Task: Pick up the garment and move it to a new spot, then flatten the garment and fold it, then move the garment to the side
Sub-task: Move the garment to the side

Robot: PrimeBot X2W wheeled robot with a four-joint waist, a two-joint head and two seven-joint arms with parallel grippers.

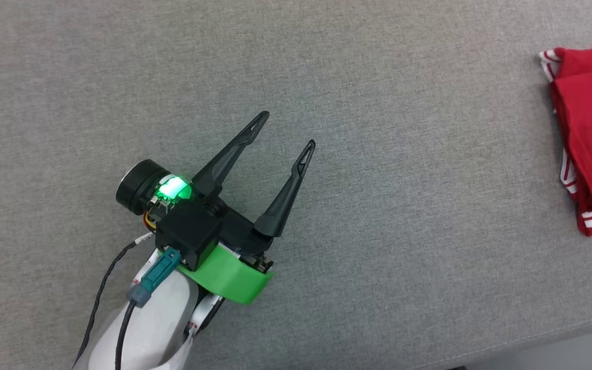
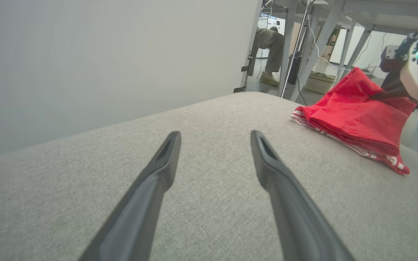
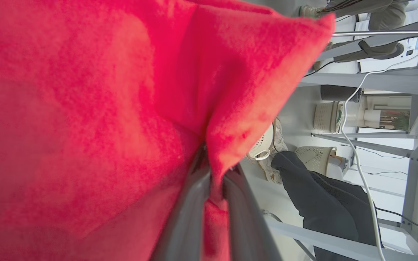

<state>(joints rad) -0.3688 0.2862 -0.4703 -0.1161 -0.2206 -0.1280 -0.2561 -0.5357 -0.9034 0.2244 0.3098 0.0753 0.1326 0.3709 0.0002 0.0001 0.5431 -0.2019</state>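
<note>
Right gripper (image 3: 214,172) clamped on garment (image 3: 85,108); left gripper (image 1: 287,129) wide open, well apart.

Under left gripper (image 1: 287,129): grey fabric surface (image 1: 404,267). White wall (image 2: 103,54) ahead-left. Basket (image 2: 319,82), person's legs (image 2: 270,41), table legs (image 2: 288,43) far ahead-right.

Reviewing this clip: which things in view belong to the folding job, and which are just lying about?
Job: red garment; right gripper, fingers shut on it; left gripper, open; grey padded surface under both.
Lying about: pale baskets; person's legs; table frames.
</note>
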